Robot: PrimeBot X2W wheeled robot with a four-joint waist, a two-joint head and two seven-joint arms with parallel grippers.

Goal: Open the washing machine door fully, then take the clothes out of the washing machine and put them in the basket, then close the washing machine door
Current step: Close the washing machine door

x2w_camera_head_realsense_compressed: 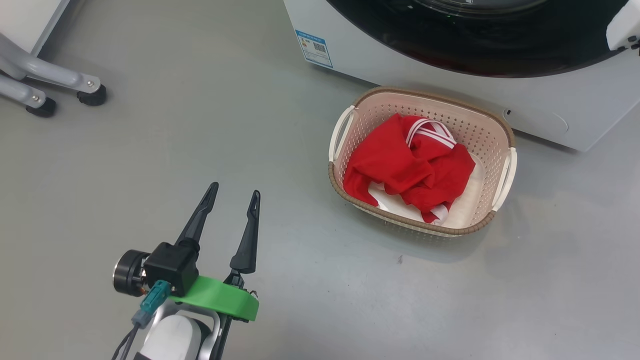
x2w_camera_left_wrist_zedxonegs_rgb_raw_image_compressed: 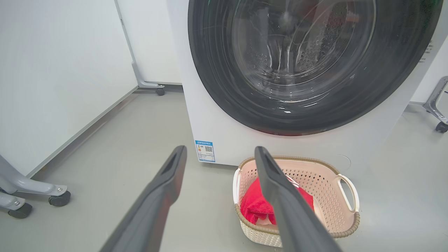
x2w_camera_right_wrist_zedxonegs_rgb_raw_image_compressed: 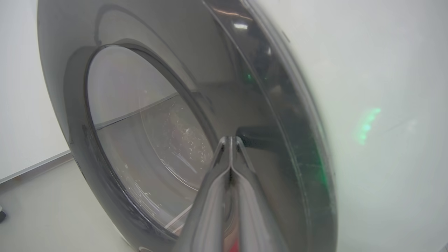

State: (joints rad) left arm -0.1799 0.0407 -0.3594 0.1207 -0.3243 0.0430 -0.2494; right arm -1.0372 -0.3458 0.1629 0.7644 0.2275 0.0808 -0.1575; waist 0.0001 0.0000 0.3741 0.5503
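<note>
- The robot's left pincer (x2w_camera_head_realsense_compressed: 235, 189) is hovering over the grey floor (x2w_camera_head_realsense_compressed: 150, 150) at the lower left of the head view. Its two long dark fingers are standing wide apart, released and holding nothing.
- The left arm's pale forearm is rising from the bottom edge, with a green ring bracket (x2w_camera_head_realsense_compressed: 220, 297) sitting at the wrist. The fingers are pointing toward the big white front-loading washing machine (x2w_camera_head_realsense_compressed: 350, 55).
- The right pincer (x2w_camera_right_wrist_zedxonegs_rgb_raw_image_compressed: 231, 140) is reaching close along the large round washing machine door (x2w_camera_left_wrist_zedxonegs_rgb_raw_image_compressed: 217, 87), with its glossy black rim and bulging clear glass bowl. Its fingers are clenched flat together with nothing between them, their tips lying by a dark recess in the rim; whether they are touching it cannot be told.
- A pale part of the right arm (x2w_camera_head_realsense_compressed: 622, 25) is showing at the upper right edge of the head view, in front of the black rim.
- In the left wrist view the door is sitting against the machine's front.
- The bright red fabric clothes (x2w_camera_head_realsense_compressed: 400, 165) with white striped trim are lying bunched inside the small cream perforated plastic basket (x2w_camera_head_realsense_compressed: 492, 145), which is standing on the floor just before the machine, to the right of a small blue sticker (x2w_camera_head_realsense_compressed: 314, 48) and well apart from the left pincer.
</note>
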